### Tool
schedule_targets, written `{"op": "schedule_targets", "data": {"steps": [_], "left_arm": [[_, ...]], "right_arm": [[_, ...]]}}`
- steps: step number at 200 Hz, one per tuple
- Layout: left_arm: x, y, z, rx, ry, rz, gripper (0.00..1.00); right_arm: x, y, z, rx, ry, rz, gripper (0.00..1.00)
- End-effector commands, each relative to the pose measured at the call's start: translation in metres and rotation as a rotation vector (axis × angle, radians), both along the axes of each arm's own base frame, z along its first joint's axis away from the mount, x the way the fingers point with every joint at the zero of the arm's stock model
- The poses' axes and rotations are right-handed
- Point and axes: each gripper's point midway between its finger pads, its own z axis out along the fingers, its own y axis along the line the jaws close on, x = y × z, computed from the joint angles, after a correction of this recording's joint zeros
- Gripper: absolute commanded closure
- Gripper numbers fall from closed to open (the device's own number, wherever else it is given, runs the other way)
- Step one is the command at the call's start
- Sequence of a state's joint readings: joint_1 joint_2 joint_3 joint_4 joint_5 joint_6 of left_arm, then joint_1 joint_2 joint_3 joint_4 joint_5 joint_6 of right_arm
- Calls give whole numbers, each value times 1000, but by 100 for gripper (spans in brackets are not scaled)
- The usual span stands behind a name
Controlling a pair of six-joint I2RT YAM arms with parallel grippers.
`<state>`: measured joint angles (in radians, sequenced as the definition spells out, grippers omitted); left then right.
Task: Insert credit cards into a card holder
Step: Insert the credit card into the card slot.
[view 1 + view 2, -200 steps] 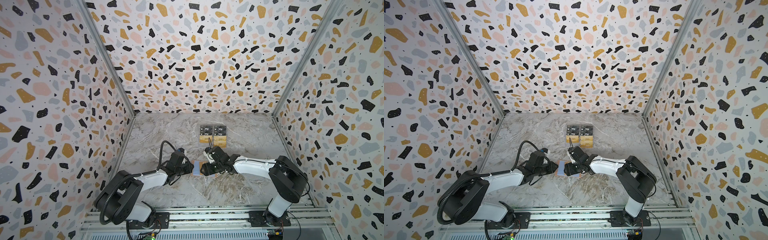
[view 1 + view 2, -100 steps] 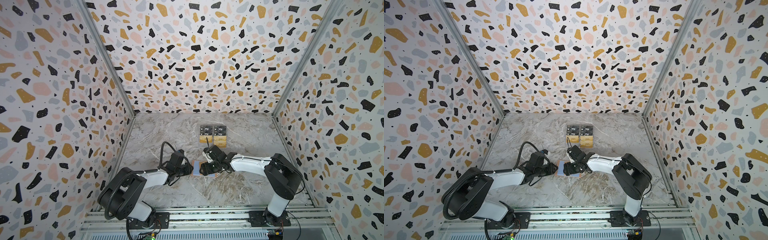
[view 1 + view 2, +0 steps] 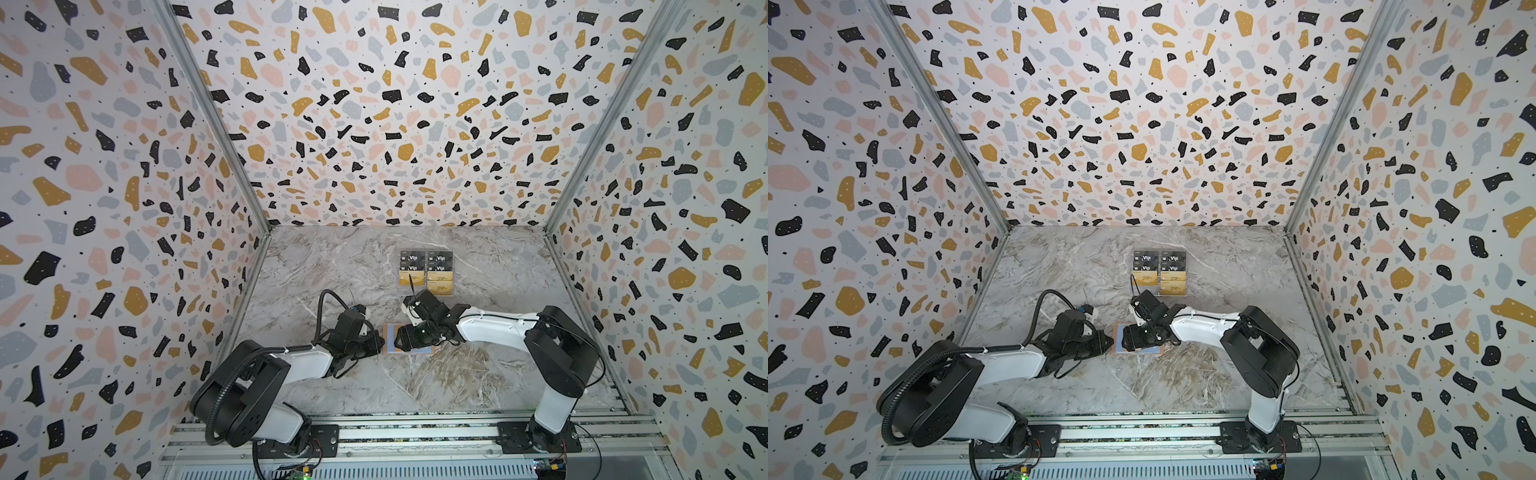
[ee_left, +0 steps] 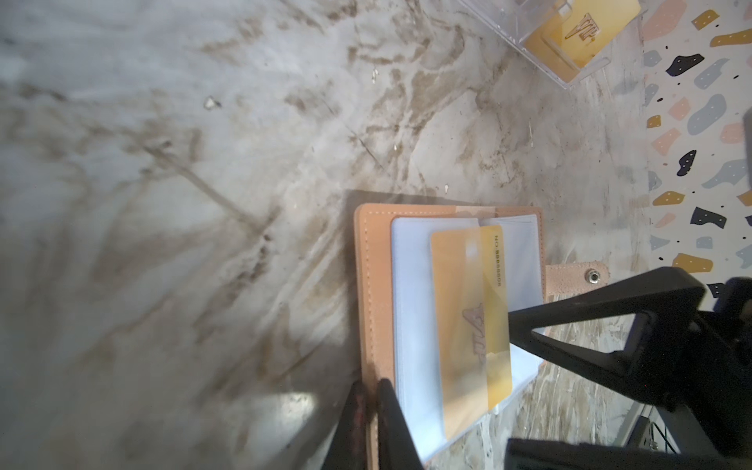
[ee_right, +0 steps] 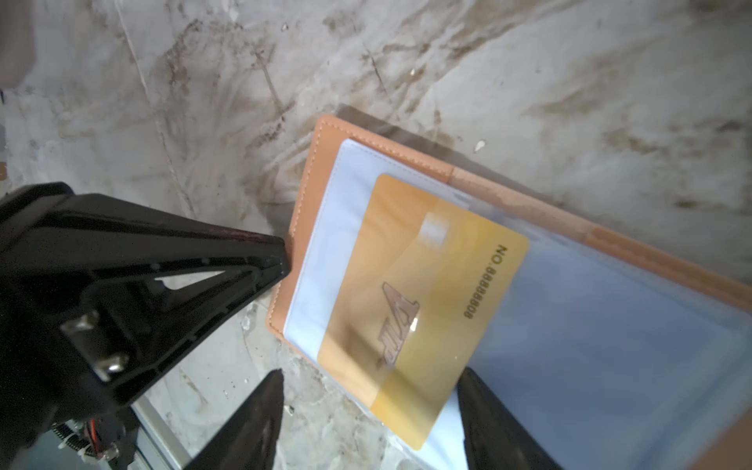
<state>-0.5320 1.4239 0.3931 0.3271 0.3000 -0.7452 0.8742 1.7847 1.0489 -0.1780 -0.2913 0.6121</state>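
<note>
Card holder (image 3: 390, 336) (image 3: 1118, 338) lies open on the marble desk (image 3: 324, 266) in both top views, left gripper (image 3: 379, 343) at its edge, right gripper (image 3: 400, 340) over it. Toward the back, a clear stand (image 3: 426, 270) holds black cards (image 3: 412, 258) and gold credit cards (image 3: 439, 284); terrazzo walls (image 3: 374, 124) enclose the desk.

Left wrist view: the left gripper (image 4: 368, 390) pinches the pink cover's edge.

Right wrist view: one credit card (image 5: 427, 293) sits partway in a clear sleeve (image 5: 325, 244), and the right gripper (image 5: 372, 372) is spread wide astride its free end.
</note>
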Motion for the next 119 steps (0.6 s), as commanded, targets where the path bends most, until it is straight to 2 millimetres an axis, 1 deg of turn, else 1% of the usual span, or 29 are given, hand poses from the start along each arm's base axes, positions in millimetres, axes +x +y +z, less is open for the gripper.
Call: {"op": "schedule_targets", "data": {"steps": [1,36,61,86,119], "left_arm": [[0,-4,9,-44,-20,-3,89],[0,-5,8,-47,-18,-11,89],[-4,-8,5,-66,-3,-20,89],[-7,-7,4,-60,2,-18,89],[-5,-2,5,-32,-3,2,89]], "right_arm": [[-6,18,9,53,18,24,32],[-16,25,9,62,29,49,32],[-16,26,12,82,18,46,32],[-18,30,18,103,13,57,32],[-16,23,20,70,-21,72,32]]}}
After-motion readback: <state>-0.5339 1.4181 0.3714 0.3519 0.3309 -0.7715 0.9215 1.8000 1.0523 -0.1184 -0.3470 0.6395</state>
